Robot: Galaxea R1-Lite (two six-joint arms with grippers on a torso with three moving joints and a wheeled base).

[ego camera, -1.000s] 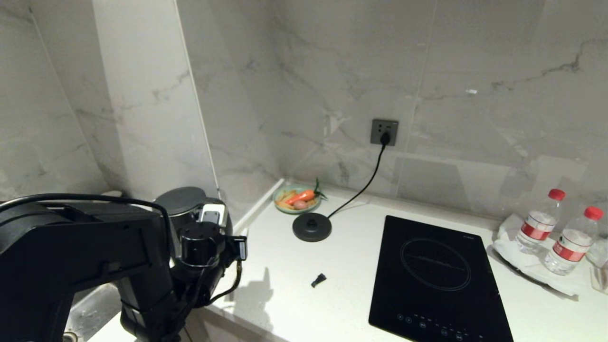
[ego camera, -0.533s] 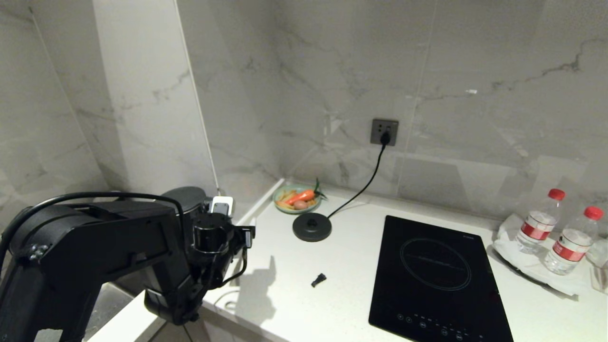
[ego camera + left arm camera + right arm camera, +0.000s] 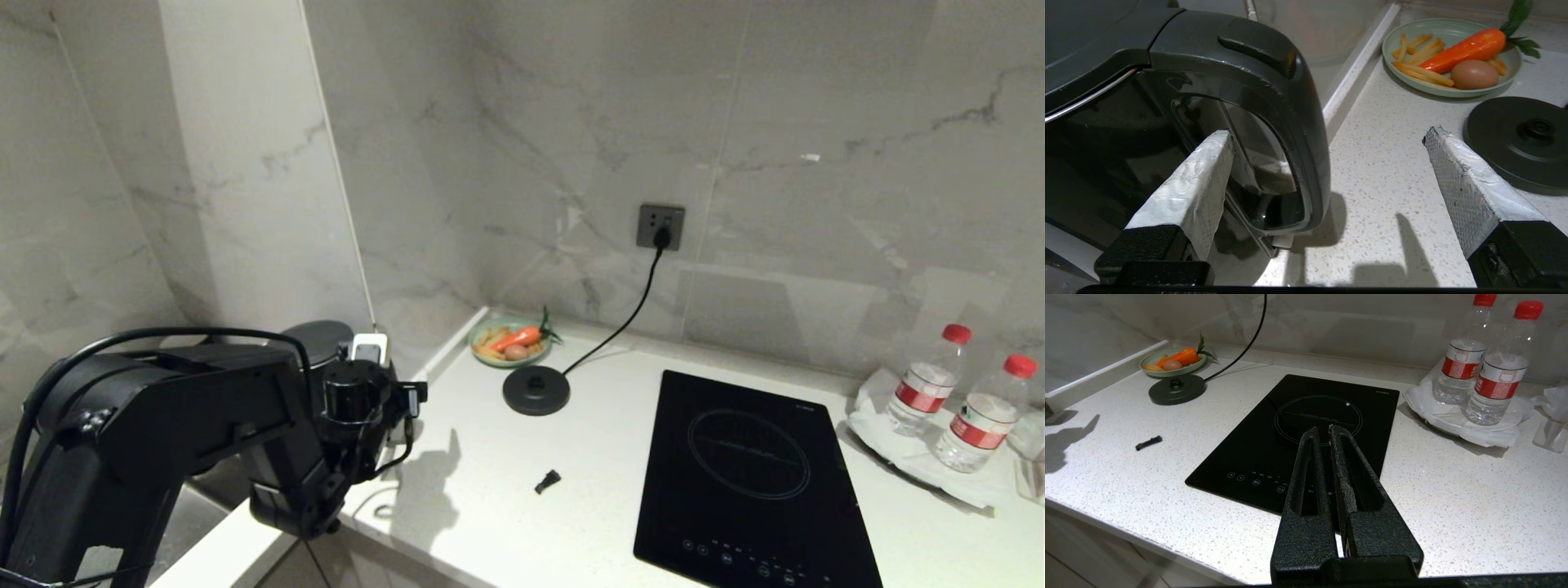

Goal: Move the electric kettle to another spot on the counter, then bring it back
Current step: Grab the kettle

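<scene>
Left end effector (image 3: 1327,163) spread wide astride the electric kettle (image 3: 1180,102) handle, gripping nothing, base disc (image 3: 1523,141) just beyond one finger on the counter (image 3: 1384,163), right end effector (image 3: 1329,433) closed, empty, above hob (image 3: 1298,437).

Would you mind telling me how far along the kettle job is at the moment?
Done: the kettle stands off its round base, at the counter's left end. In hand: the left gripper is open, one finger inside the handle loop, the other outside, neither gripping. Left: whether this is the release or the regrasp is unclear; the kettle must end up back on its base. The right gripper is shut, idle above the hob.
</scene>
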